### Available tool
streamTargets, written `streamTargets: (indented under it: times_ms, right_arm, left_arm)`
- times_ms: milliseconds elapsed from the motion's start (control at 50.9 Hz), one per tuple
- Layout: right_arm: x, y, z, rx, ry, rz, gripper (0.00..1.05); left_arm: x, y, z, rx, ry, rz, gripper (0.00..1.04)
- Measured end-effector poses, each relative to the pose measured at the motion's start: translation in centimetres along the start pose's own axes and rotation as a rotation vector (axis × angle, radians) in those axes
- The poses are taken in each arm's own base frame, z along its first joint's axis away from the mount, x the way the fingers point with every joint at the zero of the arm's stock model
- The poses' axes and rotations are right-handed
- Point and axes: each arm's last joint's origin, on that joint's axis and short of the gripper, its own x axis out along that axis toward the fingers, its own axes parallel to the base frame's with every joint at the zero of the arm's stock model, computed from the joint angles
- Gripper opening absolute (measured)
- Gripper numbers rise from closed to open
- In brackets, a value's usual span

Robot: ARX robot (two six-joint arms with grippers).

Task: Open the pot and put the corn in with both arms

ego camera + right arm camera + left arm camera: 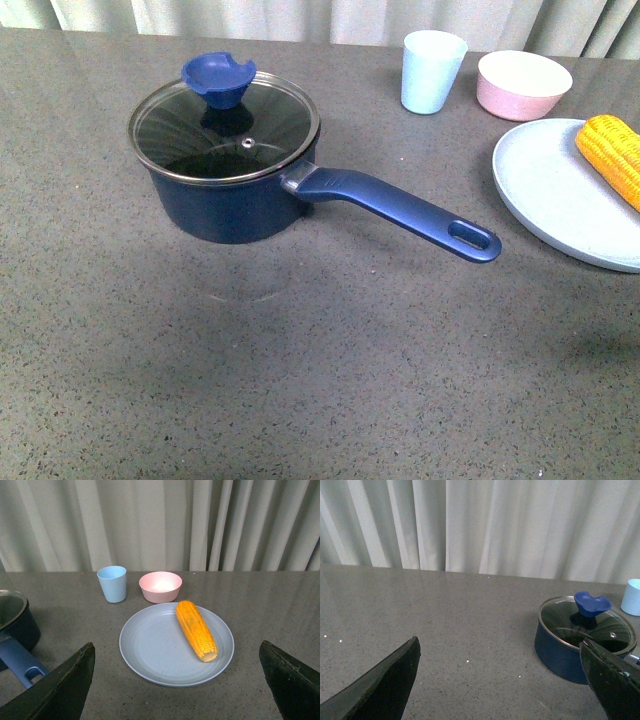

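pot (235,205) stands upright left of centre on the grey speckled table (300,380), dark blue, closed by a glass lid (190,130) with a steel rim. a blue knob (218,78) sits on top of the lid. the pot's long blue handle (400,208) runs out to the right and toward the camera, with the hole at its free end, which does not reach the plate.

corn (612,152) lies on its side on a pale blue plate (555,205) at the table's right edge, well apart from the pot. the front view cuts off part of the cob. the right wrist view shows it whole, resting entirely on the plate. beyond the plate stand a light blue cup (432,70) and a pink bowl (523,84), side by side and not touching.

left gripper (498,641) hangs over bare table beside the pot, its dark fingers (385,685) spread wide with nothing between them. one finger overlaps the pot's near edge in that view; contact cannot be judged. right gripper (177,645) faces the plate and the cob, its fingers (292,680) likewise wide apart and holding nothing. neither arm shows in the front view. a pale curtain (520,525) hangs behind the table.
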Motion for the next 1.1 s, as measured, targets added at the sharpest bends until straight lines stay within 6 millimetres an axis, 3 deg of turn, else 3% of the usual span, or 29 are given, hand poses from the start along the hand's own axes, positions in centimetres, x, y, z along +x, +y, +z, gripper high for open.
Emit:
streamTargets:
  times_ms: [629,688,766,1022,1100]
  right_arm:
    - [0.0,0.0,0.0,0.000,0.000,0.000,0.96]
    - [0.0,0.0,0.0,0.000,0.000,0.000,0.96]
    - [0.0,0.0,0.0,0.000,0.000,0.001,0.96]
    - [0.0,0.0,0.0,0.000,0.000,0.000,0.96]
    - [0.0,0.0,0.0,0.000,0.000,0.000,0.96]
  left_arm:
    - [0.0,0.0,0.0,0.000,0.000,-0.001,0.96]
    - [0.1,0.2,-0.1,-0.042,0.194,-0.105,0.96]
    - [1.3,0.8,0.0,-0.110,0.363,-0.152,0.96]
    - [5.8,1.0,1.5,-0.094,0.330,-0.184,0.96]
    - [8.0,0.4,1.6,-0.094,0.327,-0.199,0.96]
